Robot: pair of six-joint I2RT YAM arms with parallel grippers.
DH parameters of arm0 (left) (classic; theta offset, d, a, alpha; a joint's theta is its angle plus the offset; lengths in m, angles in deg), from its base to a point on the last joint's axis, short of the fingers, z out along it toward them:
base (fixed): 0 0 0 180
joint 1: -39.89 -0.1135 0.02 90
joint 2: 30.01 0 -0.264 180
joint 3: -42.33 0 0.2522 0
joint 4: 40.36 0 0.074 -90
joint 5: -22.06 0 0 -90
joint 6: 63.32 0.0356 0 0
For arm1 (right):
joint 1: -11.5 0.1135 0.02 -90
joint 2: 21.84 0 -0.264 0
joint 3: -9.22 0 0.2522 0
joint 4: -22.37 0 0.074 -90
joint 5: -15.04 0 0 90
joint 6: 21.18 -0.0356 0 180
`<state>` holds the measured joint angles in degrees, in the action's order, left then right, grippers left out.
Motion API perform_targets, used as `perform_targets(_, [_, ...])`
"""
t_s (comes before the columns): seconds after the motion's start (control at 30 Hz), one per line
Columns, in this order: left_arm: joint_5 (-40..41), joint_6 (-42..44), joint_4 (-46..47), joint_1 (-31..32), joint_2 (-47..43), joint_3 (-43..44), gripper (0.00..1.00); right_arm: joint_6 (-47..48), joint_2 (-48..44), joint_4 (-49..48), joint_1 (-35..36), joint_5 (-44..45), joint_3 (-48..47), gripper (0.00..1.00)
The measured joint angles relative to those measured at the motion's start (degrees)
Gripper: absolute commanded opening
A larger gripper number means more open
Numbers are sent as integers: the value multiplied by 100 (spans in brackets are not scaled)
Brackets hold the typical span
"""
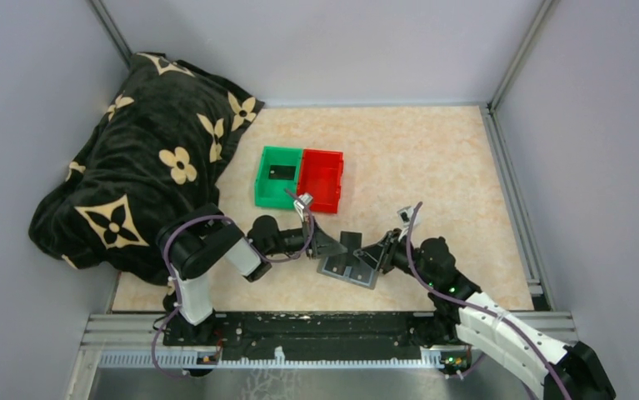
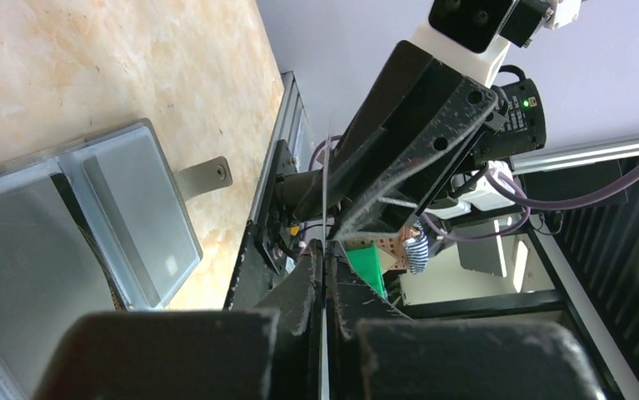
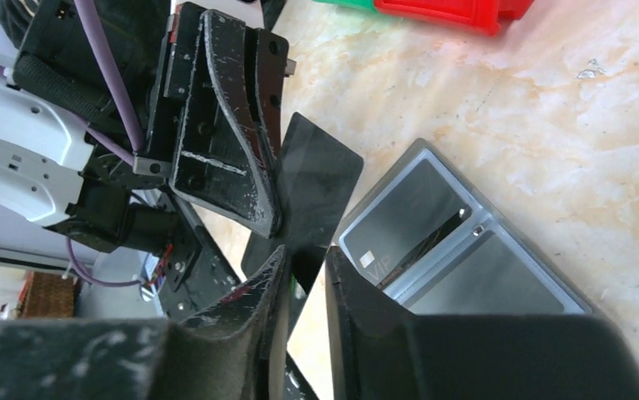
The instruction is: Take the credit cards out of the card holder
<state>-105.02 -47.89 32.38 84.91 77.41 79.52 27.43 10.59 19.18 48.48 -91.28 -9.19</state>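
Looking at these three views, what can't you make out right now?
- Top view: the dark item in the green bin is too small to identify.
- Left wrist view: the credit card in the left gripper shows edge-on only; its face is hidden.
- Right wrist view: the right gripper blocks part of the card holder; whether it touches the card is unclear.

Overhead view looks down; close wrist views share card holder (image 3: 499, 279).
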Motion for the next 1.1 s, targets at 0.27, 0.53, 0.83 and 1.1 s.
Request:
perform_targets(0.27, [-7,-39,4,-33,4,22,53,-61,164,-452,4,-155,-13,0])
perform_targets(0.53, [17,9,2,-859,-778,-844,59,566,1045,356,2,494,-1351,0])
perform_targets(0.83, [264,702,-540,-1154,-2763,-1287,56,1001,3825,820,4,1510,-3928,0])
perform_targets(1.1, [1473,2374,-4074,-1154,-5617,-1014,54,907,5899,1604,2,2048,-6096,0])
